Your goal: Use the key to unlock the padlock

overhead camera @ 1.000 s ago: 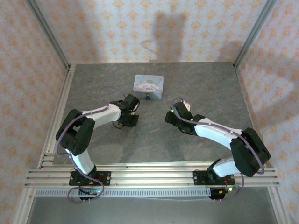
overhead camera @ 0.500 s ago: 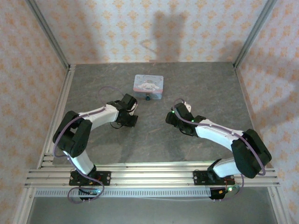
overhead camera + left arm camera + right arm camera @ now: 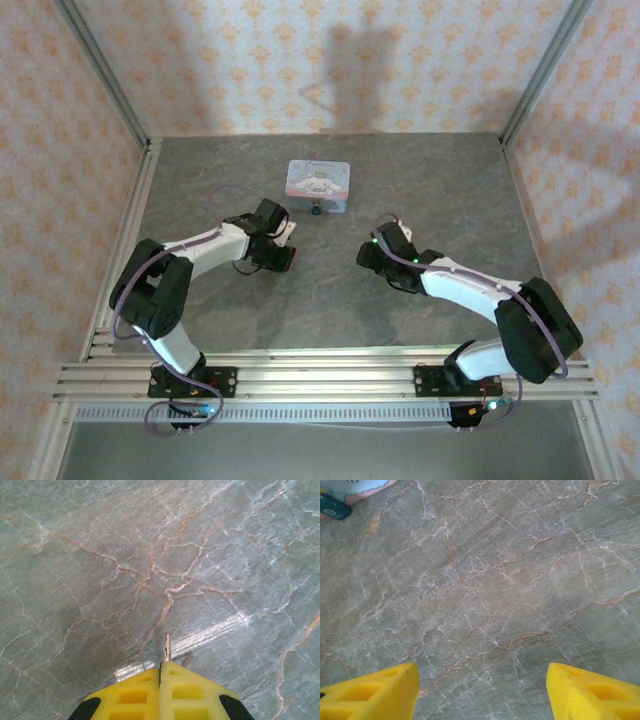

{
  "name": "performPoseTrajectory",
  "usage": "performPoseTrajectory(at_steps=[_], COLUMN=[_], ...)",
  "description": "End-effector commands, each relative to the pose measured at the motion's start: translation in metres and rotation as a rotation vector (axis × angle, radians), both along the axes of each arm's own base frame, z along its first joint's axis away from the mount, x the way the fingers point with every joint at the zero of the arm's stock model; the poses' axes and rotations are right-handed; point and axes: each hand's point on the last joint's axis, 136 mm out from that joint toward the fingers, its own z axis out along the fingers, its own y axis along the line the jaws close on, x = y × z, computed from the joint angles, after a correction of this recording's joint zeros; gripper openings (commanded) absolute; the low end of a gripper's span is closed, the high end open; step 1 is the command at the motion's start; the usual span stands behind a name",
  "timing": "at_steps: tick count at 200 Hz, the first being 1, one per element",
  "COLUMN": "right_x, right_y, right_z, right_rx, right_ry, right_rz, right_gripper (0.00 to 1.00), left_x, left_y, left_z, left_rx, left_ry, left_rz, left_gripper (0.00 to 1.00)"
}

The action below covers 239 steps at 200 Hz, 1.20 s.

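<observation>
Pinching the key (image 3: 168, 647), left fingers (image 3: 131, 699) press together; right fingers (image 3: 370, 694) spread wide; padlock (image 3: 316, 210) seemingly touches the tin (image 3: 318, 178).

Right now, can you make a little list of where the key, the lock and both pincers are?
key: pinched in the left pincer, tip sticking out
left pincer: shut on the key
right pincer: open, holding nothing
padlock: hanging on the tin's near side
tin: far middle of the table
</observation>
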Motion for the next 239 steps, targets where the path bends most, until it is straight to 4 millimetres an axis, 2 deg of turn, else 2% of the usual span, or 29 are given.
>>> performPoseTrajectory(at_steps=[1,73,127,191,239], right_x=[0.005,0.011,0.014,0.016,0.02], right_y=[0.004,0.022,0.027,0.039,0.05], right_z=[0.01,0.02,0.018,0.013,0.021], right_rx=[0.083,0.251,0.267,0.314,0.392], right_ry=[-0.022,-0.024,-0.006,0.004,-0.003], right_rz=[-0.014,0.004,0.012,0.045,0.046], right_gripper=[0.68,0.64,0.63,0.62,0.6], left_x=[0.002,0.007,0.003,0.005,0.008], left_y=[-0.006,-0.01,-0.009,-0.013,-0.019], left_z=[0.012,0.026,0.014,0.02,0.043], left_rx=[-0.037,-0.076,-0.061,-0.082,-0.132], left_ry=[-0.05,-0.132,-0.089,-0.101,-0.156], left_rz=[-0.043,-0.058,-0.065,-0.077,-0.081], left_gripper=[0.0,0.0,0.0,0.0,0.0])
